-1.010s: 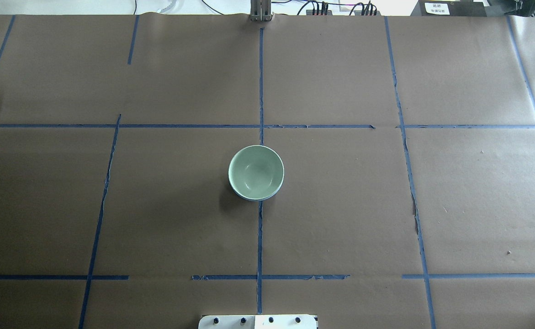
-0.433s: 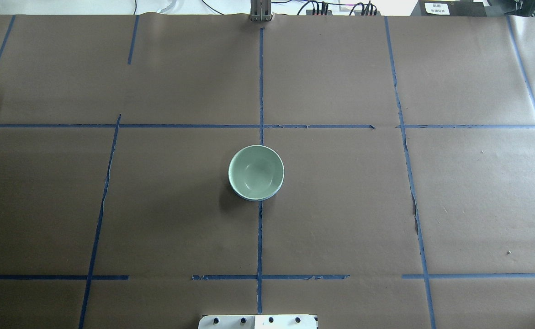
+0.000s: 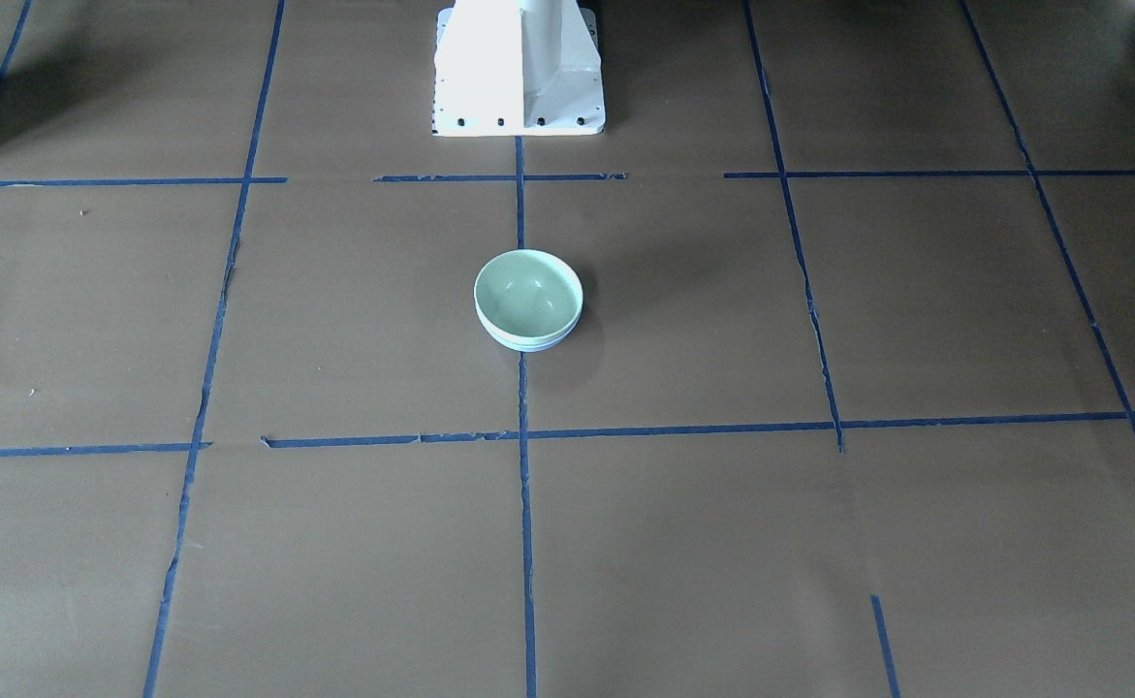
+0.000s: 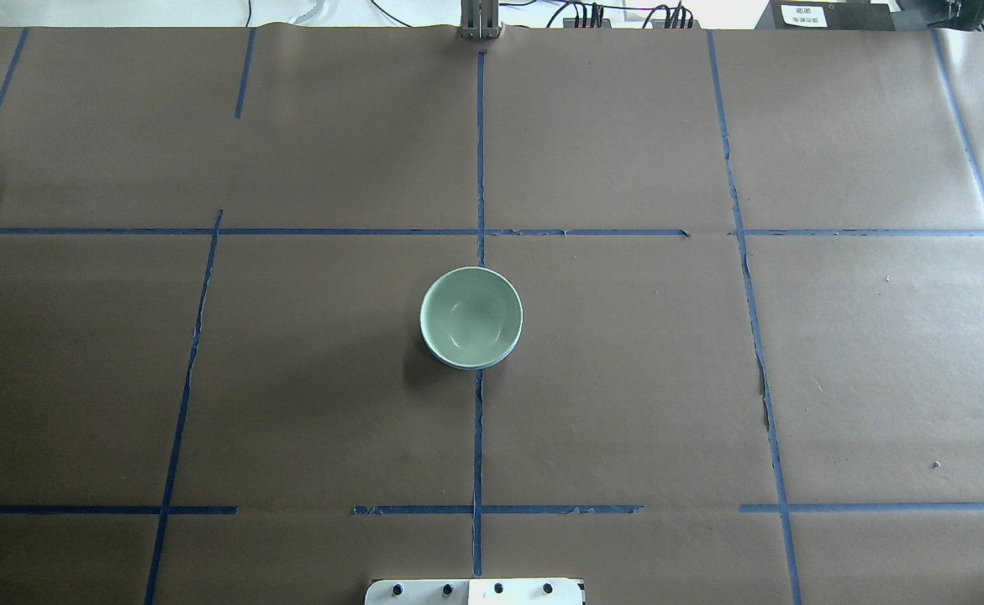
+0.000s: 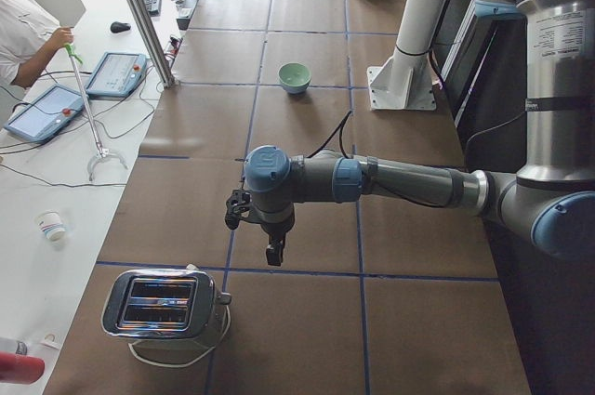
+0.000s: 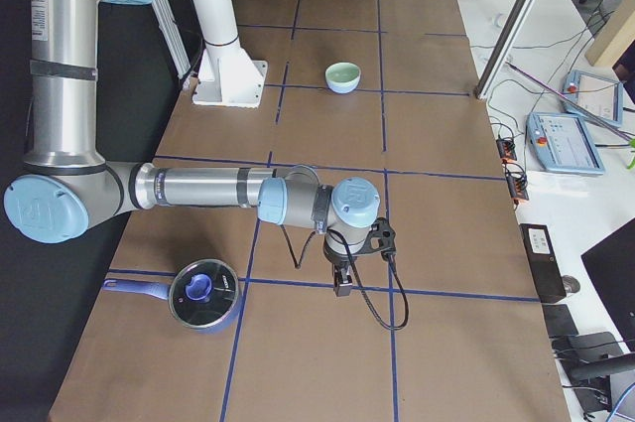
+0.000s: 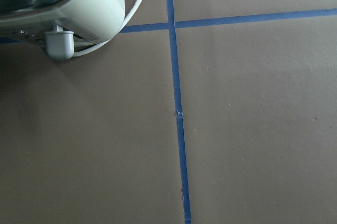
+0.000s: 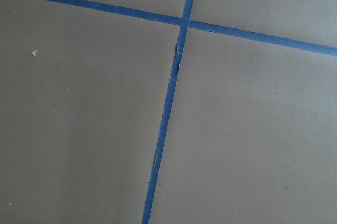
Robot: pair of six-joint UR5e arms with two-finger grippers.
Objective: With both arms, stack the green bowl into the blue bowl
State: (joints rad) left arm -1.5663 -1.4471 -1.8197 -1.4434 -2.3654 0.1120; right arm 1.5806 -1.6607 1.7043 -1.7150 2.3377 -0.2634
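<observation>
Two bowls sit nested, far from every edge: green bowl (image 4: 470, 315) inside blue bowl (image 3: 528, 345). You can't tell whether the left gripper (image 5: 275, 254) or right gripper (image 6: 342, 286) is spread.

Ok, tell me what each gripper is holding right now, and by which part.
Nothing visibly. The green bowl sits nested in the blue bowl, and the left gripper and right gripper are far from both.

brown table (image 4: 626, 378), blue tape grid (image 4: 479, 168)

Green bowl (image 4: 470, 318) mint; table (image 4: 626, 403) brown; tape lines (image 4: 477, 437) blue.
</observation>
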